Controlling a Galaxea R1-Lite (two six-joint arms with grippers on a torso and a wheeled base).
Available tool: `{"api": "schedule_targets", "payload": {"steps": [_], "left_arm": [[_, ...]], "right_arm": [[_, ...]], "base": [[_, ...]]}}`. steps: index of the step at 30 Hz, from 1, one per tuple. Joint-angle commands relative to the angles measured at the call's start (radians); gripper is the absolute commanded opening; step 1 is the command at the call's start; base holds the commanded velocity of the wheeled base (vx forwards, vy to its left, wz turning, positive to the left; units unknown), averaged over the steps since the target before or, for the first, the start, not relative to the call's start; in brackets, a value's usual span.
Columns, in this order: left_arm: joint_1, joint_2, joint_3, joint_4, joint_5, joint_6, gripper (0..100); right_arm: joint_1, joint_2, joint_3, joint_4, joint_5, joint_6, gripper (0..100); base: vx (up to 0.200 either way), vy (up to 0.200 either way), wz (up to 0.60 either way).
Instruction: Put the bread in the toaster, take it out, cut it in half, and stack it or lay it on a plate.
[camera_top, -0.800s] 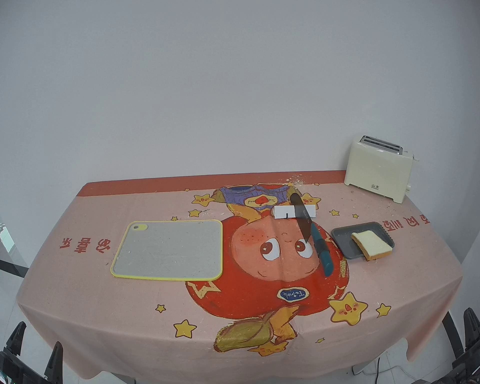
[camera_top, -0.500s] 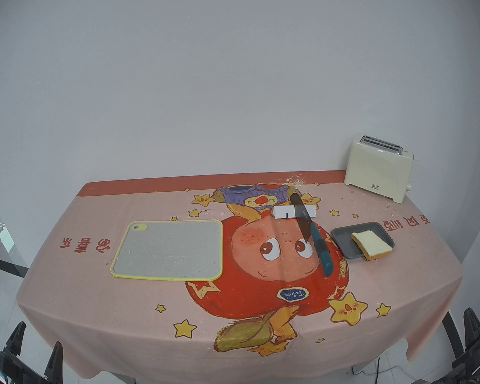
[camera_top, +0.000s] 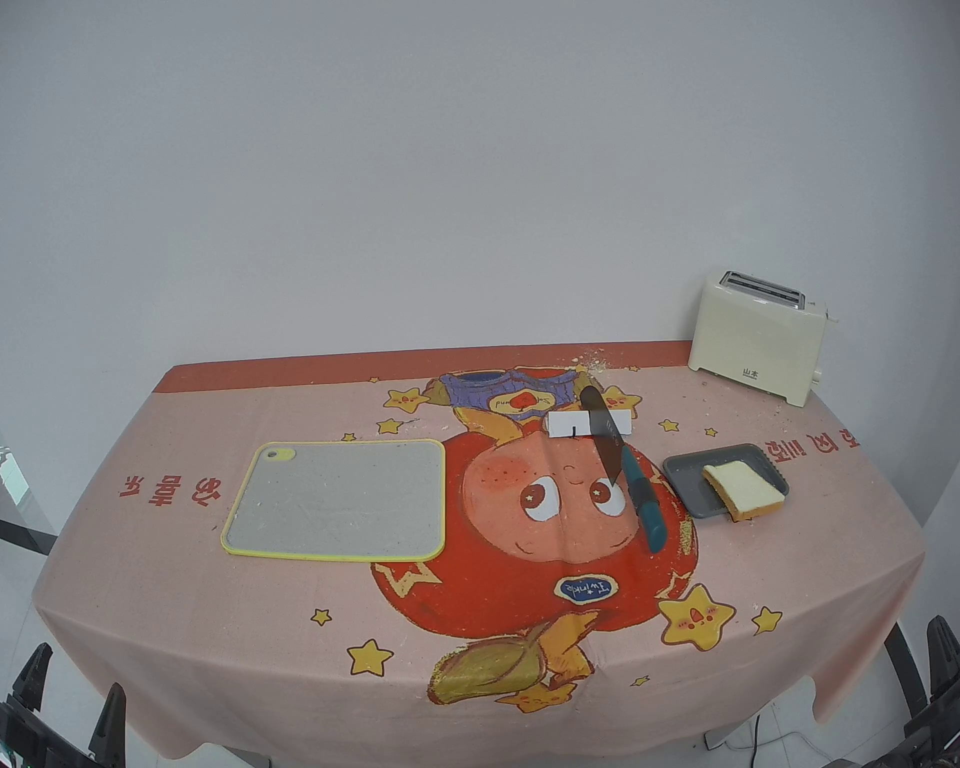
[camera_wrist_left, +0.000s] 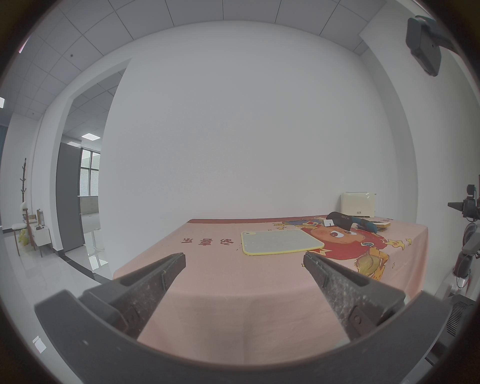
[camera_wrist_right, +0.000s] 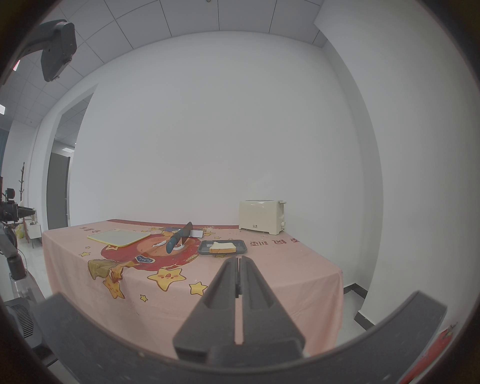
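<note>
On the right side of the table (camera_top: 180, 610), we see the bread (camera_top: 743, 488) lying on a gray plate (camera_top: 688, 476), near the toaster (camera_top: 757, 337). The knife (camera_top: 628, 475) lies just beside the plate. Our left gripper (camera_wrist_left: 244, 259) is spread wide and holds nothing. Our right gripper (camera_wrist_right: 239, 261) is pinched closed on nothing.

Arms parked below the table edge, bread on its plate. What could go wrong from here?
1. The knife lies propped on a white rest close beside the grey plate; a right-arm reach for the bread may knock it.
2. The toaster stands near the far right corner of the table, so pushing bread in might shove it toward the edge.
</note>
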Motion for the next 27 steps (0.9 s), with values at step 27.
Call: {"api": "schedule_targets", "payload": {"steps": [27], "left_arm": [[0.000,-0.009,0.018,0.000,0.000,0.000,100]], "right_arm": [[-0.001,-0.016,0.014,0.001,-0.005,-0.003,0]], "base": [[0.000,0.000,0.00]]}}
